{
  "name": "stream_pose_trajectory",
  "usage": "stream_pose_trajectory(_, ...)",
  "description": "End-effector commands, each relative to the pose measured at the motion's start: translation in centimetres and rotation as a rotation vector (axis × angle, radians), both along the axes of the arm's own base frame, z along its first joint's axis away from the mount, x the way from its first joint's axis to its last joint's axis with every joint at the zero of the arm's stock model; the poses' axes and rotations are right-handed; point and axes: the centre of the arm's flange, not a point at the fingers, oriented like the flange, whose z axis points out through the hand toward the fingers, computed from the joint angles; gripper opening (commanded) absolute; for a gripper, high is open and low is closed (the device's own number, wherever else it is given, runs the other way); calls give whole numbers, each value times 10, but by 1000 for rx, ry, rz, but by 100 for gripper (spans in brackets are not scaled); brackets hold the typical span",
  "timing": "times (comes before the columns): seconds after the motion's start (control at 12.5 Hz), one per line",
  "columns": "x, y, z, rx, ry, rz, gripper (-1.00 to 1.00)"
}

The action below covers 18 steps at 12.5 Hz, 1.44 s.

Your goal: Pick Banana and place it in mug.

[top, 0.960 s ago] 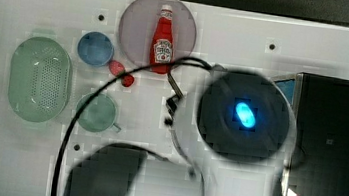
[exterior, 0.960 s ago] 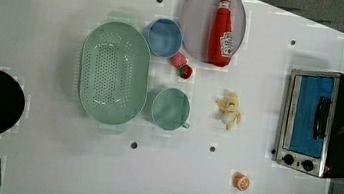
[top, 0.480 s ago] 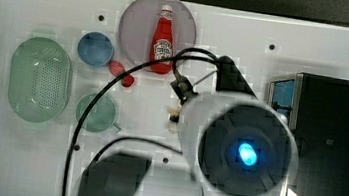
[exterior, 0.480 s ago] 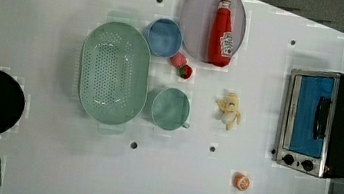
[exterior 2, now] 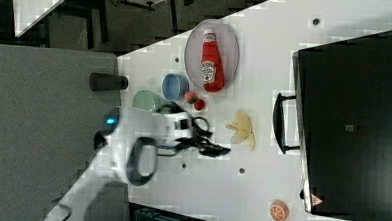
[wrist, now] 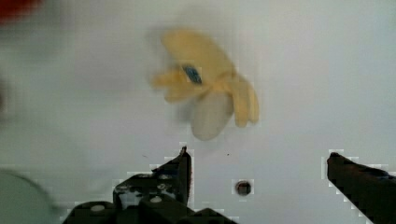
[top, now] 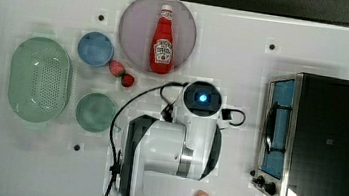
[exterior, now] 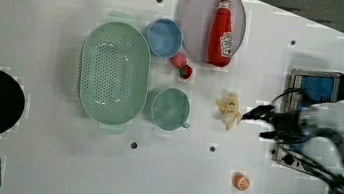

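My claw gapes wide near the banana, empty. I judge this the approach; next, drop astride it and close.

Peeled pale banana lies near the upright, empty green mug.

White table top is presenting a smooth, matt finish. Pale green perforated oval basket and teal-green round mug are looking like matt plastic. Toaster oven, at three o'clock in the top view, is showing dark matt casing with a glossy door.
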Motion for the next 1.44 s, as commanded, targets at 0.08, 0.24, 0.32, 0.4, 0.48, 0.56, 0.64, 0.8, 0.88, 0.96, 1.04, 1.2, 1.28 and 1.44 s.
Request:
stream_pose_trajectory(0.08, 14, 2, 5, 35, -129, 338, 100)
stream_pose_trajectory(0.24, 17, 2, -28, 49, -146, 451, 100)
stream_pose_trajectory(0.32, 18, 2, -42, 45, -160, 461, 100)
stream_pose_trajectory(0.4, 17, 2, -55, 44, -163, 462, 100)
stream_pose_trajectory(0.48, 13, 3, -67, 47, -151, 464, 100)
stream_pose_trajectory(0.56, 10, 4, -76, 51, -137, 464, 100)
stream_pose_trajectory(0.64, 7, 3, -83, 52, -131, 463, 100)
stream_pose_trajectory(0.8, 9, 4, -89, 44, -159, 467, 100)
stream_pose_trajectory(0.88, 6, 4, -94, 46, -152, 467, 93)
stream_pose_trajectory(0.96, 4, 4, -96, 47, -148, 467, 69)
stream_pose_trajectory(1.04, 4, 5, -95, 47, -150, 467, 43)
stream_pose_trajectory(1.2, 5, 5, -91, 45, -157, 467, -4)
stream_pose_trajectory(1.28, 6, 4, -88, 43, -162, 466, -26)
stream_pose_trajectory(1.44, 8, 2, -79, 39, -177, 463, -40)
